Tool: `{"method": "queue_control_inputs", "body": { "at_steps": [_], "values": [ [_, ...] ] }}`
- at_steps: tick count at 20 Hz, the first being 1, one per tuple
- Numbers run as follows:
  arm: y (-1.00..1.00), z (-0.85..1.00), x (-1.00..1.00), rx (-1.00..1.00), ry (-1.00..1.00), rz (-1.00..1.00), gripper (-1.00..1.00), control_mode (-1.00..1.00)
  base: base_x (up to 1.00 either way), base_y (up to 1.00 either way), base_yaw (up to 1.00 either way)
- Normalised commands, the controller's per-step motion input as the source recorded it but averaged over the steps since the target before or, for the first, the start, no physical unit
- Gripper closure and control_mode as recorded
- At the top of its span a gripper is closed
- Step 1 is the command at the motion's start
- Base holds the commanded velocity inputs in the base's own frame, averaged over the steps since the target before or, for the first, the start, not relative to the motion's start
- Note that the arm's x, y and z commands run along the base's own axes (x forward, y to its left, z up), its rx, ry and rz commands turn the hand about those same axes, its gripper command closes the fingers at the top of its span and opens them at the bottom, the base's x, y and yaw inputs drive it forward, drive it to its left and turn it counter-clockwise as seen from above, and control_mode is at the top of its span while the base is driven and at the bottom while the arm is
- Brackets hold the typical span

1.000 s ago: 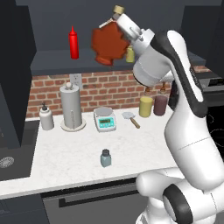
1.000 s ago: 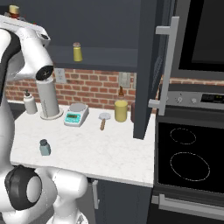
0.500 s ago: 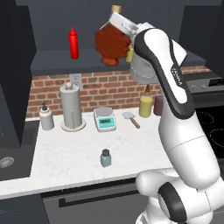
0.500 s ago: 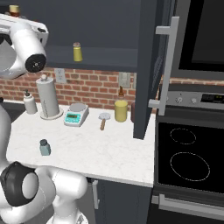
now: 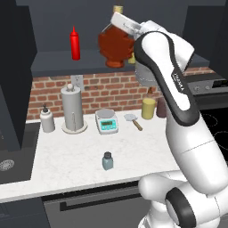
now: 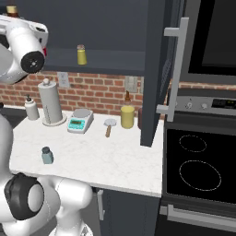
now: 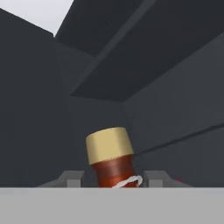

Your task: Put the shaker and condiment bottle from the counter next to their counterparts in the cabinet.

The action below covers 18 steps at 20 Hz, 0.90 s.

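Observation:
My gripper point(image 5: 121, 18) is shut on the neck of the condiment bottle point(image 5: 116, 46), a reddish-brown bottle with a tan stopper. It holds the bottle nearly upright at the height of the cabinet shelf point(image 5: 53, 67), to the right of the red squeeze bottle point(image 5: 75, 43). In the hand view the stopper and neck of the condiment bottle point(image 7: 110, 153) stand between the fingertips of the gripper point(image 7: 113, 179), with the dark cabinet inside behind. The yellow-olive shaker point(image 6: 81, 54) stands on the shelf. The blue-grey shaker point(image 5: 107, 160) sits alone on the counter point(image 5: 75, 153), also seen from the right point(image 6: 46, 155).
Along the brick wall stand a soap dispenser point(image 5: 46, 120), a paper-towel holder point(image 5: 73, 109), a kitchen scale point(image 5: 107, 121), a pizza cutter and a yellow canister point(image 5: 148, 108). An open cabinet door point(image 6: 156, 69) hangs at the counter's right end, beside the stove point(image 6: 198, 161). A sink point(image 5: 6, 164) lies left.
The arm has swung round and the held bottle has turned from a tilt to nearly upright near the shelf. The shaker on the counter has not moved.

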Motion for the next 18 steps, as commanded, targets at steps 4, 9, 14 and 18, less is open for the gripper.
{"method": "queue_control_inputs", "body": {
  "at_steps": [4,9,14,18],
  "values": [
    [0.0,-0.69,0.02,-0.15,0.0,0.0,1.0,-1.0,0.0,0.0,0.0],
    [-0.02,-0.15,0.07,-0.06,0.0,0.0,1.0,-1.0,0.0,0.0,0.0],
    [-0.23,0.03,0.25,0.15,0.0,-0.11,1.0,-1.0,0.0,0.0,0.0],
    [-0.3,0.0,0.36,0.15,0.0,-0.19,1.0,-1.0,0.0,0.0,0.0]
  ]
}}
